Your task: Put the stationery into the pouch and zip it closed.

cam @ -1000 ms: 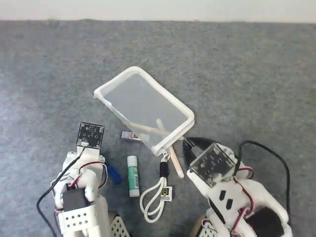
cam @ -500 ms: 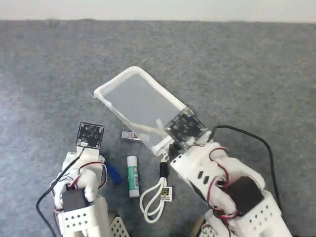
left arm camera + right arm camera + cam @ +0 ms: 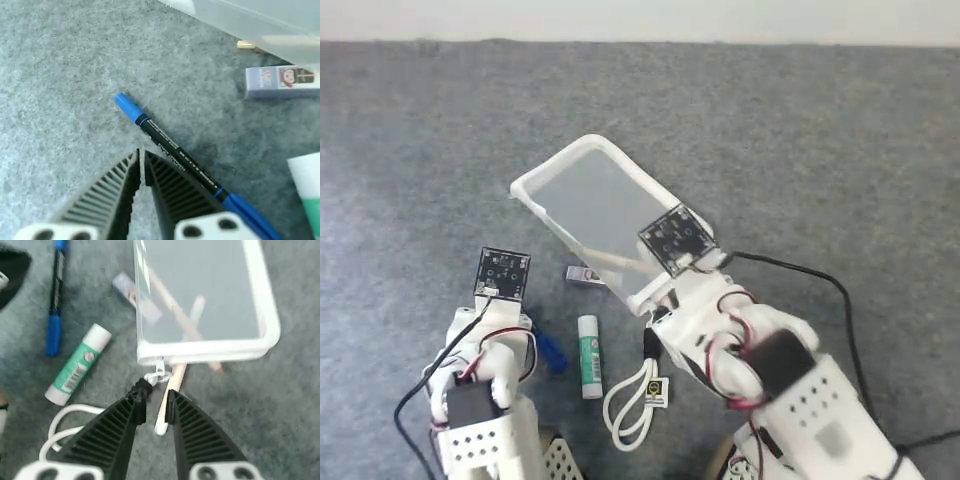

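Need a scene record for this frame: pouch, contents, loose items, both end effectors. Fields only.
surface: grey carpet
pouch: lying flat, clear, the end nearest the right arm is closed
in pouch: nothing; two sticks partly under it, ends poking out
zip pull: at the closed end's corner
loose items: eraser beside the pouch, pen, glue stick
left end effector: shut, empty, beside the pen
right end effector: slightly open, just short of the zip pull, gripping nothing
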Robot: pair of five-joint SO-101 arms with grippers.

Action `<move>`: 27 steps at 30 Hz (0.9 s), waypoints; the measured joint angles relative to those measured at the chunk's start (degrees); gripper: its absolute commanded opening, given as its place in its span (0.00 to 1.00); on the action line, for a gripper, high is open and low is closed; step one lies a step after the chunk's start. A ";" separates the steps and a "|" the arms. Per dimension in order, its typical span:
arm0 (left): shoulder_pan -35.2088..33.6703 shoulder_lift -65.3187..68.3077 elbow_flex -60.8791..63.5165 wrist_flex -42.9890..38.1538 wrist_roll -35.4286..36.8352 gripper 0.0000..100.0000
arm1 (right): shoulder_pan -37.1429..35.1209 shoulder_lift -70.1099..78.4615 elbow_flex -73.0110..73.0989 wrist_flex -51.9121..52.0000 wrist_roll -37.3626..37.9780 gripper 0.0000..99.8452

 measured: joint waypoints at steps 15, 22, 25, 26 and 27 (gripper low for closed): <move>-0.18 0.00 0.00 0.00 0.00 0.01 | 0.00 15.91 0.00 -3.96 -0.53 0.08; -0.18 0.00 0.00 0.00 0.00 0.01 | 0.00 21.45 0.00 -5.27 -0.53 0.08; -0.18 0.00 0.00 0.00 0.00 0.01 | -1.05 23.74 0.00 -6.33 -0.88 0.08; -0.18 0.00 0.00 0.00 0.00 0.01 | -1.85 24.44 0.00 -6.77 -1.85 0.08; -0.18 0.00 0.00 0.00 0.00 0.01 | -2.55 25.05 0.00 -7.30 -3.69 0.08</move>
